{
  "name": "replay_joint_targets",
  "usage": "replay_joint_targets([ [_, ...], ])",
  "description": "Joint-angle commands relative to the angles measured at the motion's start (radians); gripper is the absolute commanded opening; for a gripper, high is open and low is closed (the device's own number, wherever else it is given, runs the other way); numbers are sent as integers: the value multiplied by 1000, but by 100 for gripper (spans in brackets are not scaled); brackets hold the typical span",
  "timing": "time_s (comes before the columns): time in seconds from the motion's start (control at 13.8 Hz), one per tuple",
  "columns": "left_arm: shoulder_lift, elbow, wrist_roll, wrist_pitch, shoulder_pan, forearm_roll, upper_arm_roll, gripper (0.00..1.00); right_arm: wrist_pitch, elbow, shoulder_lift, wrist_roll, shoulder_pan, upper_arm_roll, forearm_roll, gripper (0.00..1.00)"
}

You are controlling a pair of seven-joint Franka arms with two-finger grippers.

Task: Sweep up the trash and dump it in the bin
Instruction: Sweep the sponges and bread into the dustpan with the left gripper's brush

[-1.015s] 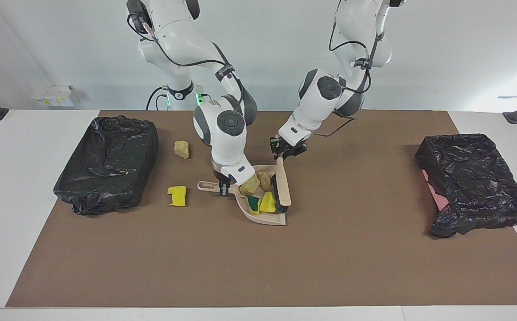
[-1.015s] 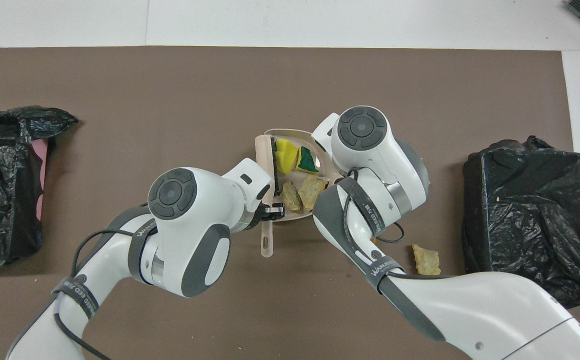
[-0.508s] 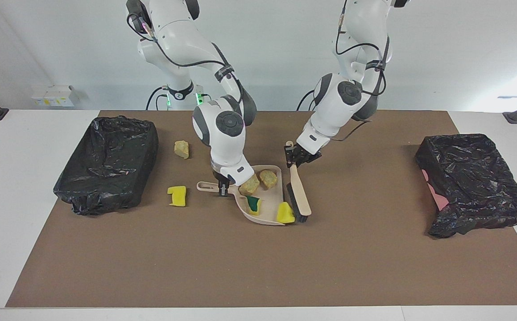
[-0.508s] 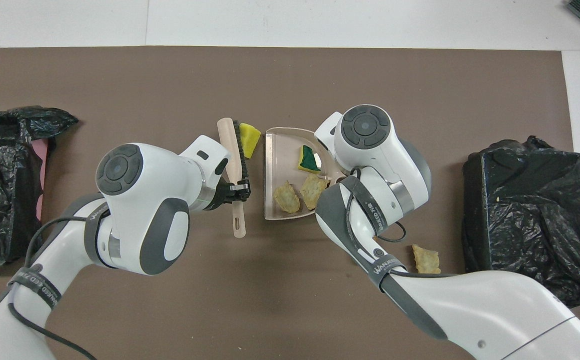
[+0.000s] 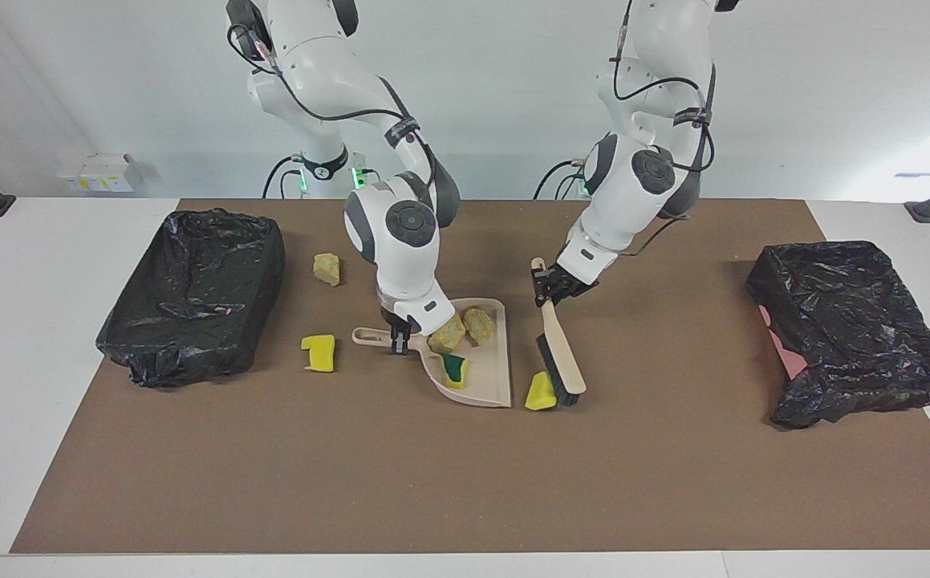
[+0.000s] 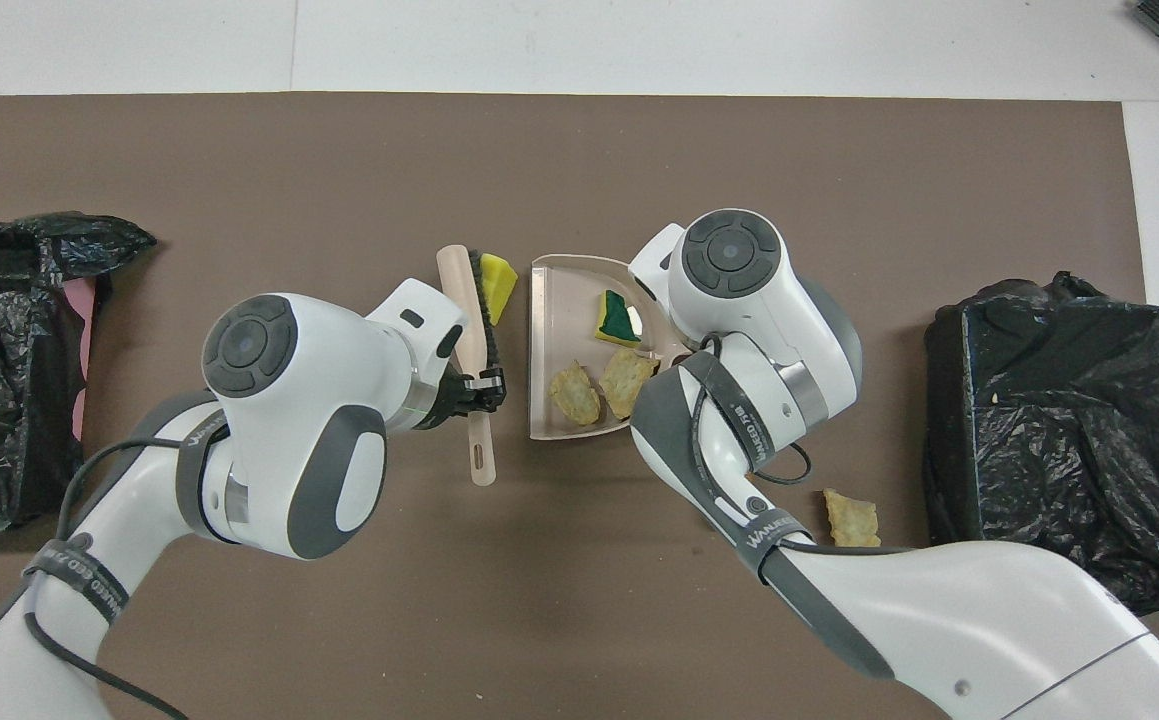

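Observation:
My right gripper (image 5: 400, 339) is shut on the handle of the beige dustpan (image 5: 485, 379), which rests on the brown mat. In the pan lie two tan lumps (image 5: 448, 333) and a green-and-yellow sponge piece (image 5: 455, 369). My left gripper (image 5: 546, 291) is shut on the handle of the brush (image 5: 562, 365), whose bristles touch the mat beside the pan. A yellow sponge chunk (image 5: 541, 393) lies against the bristles, outside the pan's open edge. In the overhead view the brush (image 6: 471, 300), chunk (image 6: 499, 280), pan (image 6: 554, 310) and left gripper (image 6: 479, 385) show; the right gripper is hidden under its arm.
A loose tan lump (image 5: 326, 269) and a yellow sponge piece (image 5: 319, 353) lie between the pan and a black-bagged bin (image 5: 192, 293) at the right arm's end. A second black-bagged bin (image 5: 850, 329) stands at the left arm's end.
My left gripper drew the brush out of the dustpan toward the left arm's end. One yellow chunk went with it onto the mat. The dustpan and right gripper barely moved.

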Motion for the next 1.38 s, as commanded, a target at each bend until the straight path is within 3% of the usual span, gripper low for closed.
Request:
replay_joint_targets([
  [0.0,-46,-25,-34,-6,-88,19,6,0,30,-29,-7,10,-19,8,-9,0],
  [0.29,-100,-55,-55,-129,-194,23,7,0,30,-29,-7,10,-22,8,-7,0],
  [0.65,-149,-97,-31,-292,-196,125,6,0,30,-29,-7,10,-22,8,-6,0],
  [1.09,-186,-61,-55,-258,-165,125,15,0,27,-29,-7,9,-31,8,-6,0],
  [1.31,-227,-101,-180,-258,-160,127,15,0,25,-29,-7,9,-32,8,-6,0],
])
